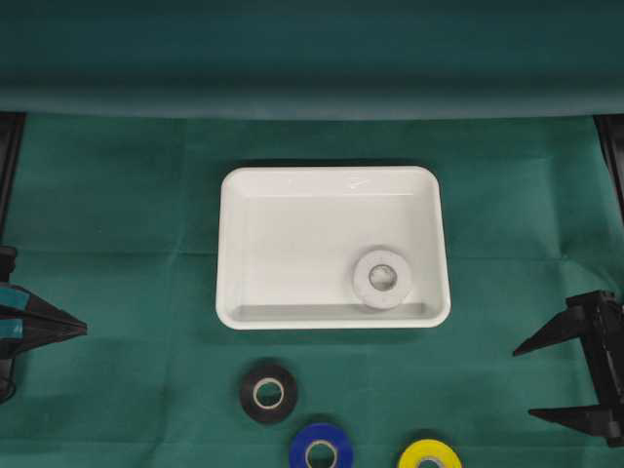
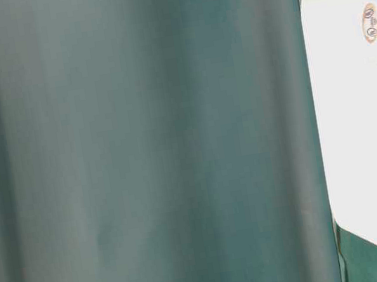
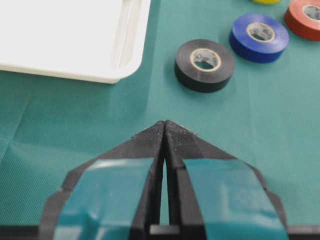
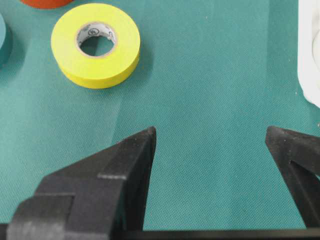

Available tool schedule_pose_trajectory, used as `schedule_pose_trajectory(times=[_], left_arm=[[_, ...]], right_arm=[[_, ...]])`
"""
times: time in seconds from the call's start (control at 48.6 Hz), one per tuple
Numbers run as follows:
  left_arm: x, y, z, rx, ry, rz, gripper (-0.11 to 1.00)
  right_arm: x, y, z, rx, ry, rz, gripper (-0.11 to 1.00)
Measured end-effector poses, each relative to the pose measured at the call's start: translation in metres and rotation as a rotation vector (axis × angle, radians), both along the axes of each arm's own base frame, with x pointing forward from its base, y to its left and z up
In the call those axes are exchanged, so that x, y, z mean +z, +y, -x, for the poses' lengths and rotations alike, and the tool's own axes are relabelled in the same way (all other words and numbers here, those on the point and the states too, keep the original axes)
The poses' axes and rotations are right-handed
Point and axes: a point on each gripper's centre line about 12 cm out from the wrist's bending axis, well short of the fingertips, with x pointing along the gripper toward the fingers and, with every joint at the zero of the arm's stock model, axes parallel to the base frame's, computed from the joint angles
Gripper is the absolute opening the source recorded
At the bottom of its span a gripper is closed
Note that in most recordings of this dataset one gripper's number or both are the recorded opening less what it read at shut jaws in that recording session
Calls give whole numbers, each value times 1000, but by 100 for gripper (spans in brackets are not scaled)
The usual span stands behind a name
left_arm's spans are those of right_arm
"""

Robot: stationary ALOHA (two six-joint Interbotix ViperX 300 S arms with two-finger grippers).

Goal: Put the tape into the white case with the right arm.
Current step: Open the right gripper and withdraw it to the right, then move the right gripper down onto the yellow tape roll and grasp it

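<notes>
One white roll (image 1: 381,279) already lies flat inside the case (image 1: 234,253), in the corner nearest the right gripper (image 1: 546,380), its hole facing straight up. As a ring it has no long axis of its own; the case does, running left to right in the overhead view, with its front rim facing the loose rolls. Three more rolls lie flat on the cloth (image 1: 127,214) just in front of the case: black (image 1: 268,392) off its left half, blue (image 1: 321,449) further out, yellow (image 1: 429,454) off its right half. An orange-red roll (image 3: 304,17) shows only in the wrist views, beyond the blue one.

Both right fingers stand wide apart, with nothing between them, well off to the right of the case and level with the gap between its front rim and the rolls. From the right wrist the yellow roll (image 4: 95,44) sits ahead and to the left, so it looks like the nearest pick. To do the step well, I would centre the fingers over that roll, straddle its outer wall across the full width, go down until the tips are near the cloth, then close, keeping clear of the orange-red neighbour. The lift should clear the case rim, and the drop should aim at bare floor, away from the white roll.

The left gripper (image 3: 165,129), well to the left of the case, has its teal-banded fingers pressed together on nothing.
</notes>
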Motion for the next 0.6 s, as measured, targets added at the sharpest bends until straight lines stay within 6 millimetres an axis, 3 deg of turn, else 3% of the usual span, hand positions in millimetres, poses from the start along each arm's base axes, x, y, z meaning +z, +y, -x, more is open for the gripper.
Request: schedule_pose_trajectory(times=[0.185, 0.597], left_arm=[[0, 0, 0, 0, 0, -2, 0], [0, 0, 0, 0, 0, -1, 0]], right_arm=[[-4, 3, -6, 8, 39, 10, 67], [-3, 16, -46, 32, 99, 14, 67]])
